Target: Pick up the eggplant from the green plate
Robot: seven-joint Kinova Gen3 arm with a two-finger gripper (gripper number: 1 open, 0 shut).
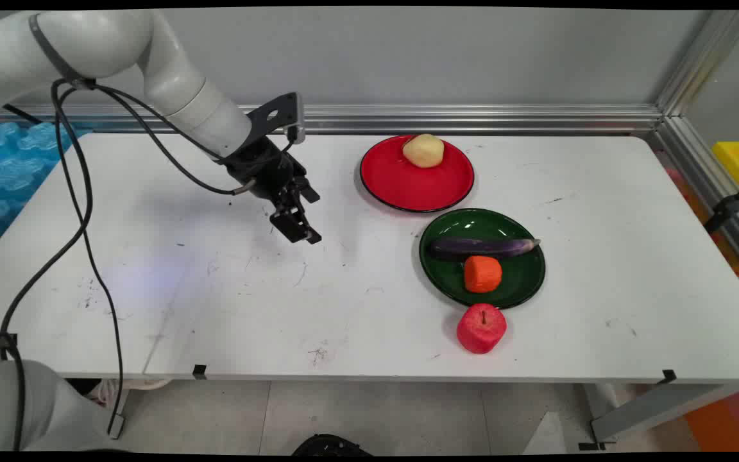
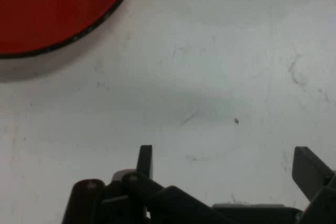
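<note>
White table (image 1: pixel 151 301) fills most of the main view; surface scuffed, with dark marks toward the lower centre.

Arm (image 1: pixel 170 83) enters from upper left, black cables (image 1: pixel 81 212) looping down the left side.

Red plate (image 1: pixel 408 183) sits upper centre, just right of the arm's end. In the hand view its rim shows at upper left (image 2: pixel 52 19).

Green plate (image 1: pixel 517 282) lies right of centre, directly below the red plate, rims nearly touching.

Gripper (image 1: pixel 297 228) hangs left of centre, above bare table, well apart from both plates. Hand view: its two fingers (image 2: pixel 144 160) stand wide apart with only bare tabletop between them; nothing held.

Eggplant (image 1: pixel 482 246), dark purple, lies across the upper half of the green plate, stem end pointing right.

Red apple (image 1: pixel 482 328) stands on the table just below the green plate's lower rim, stem up.

Potato (image 1: pixel 423 151), pale yellow, rests at the top of the red plate.

Orange carrot piece (image 1: pixel 482 274) sits on the green plate, just below the eggplant and close to touching it.
</note>
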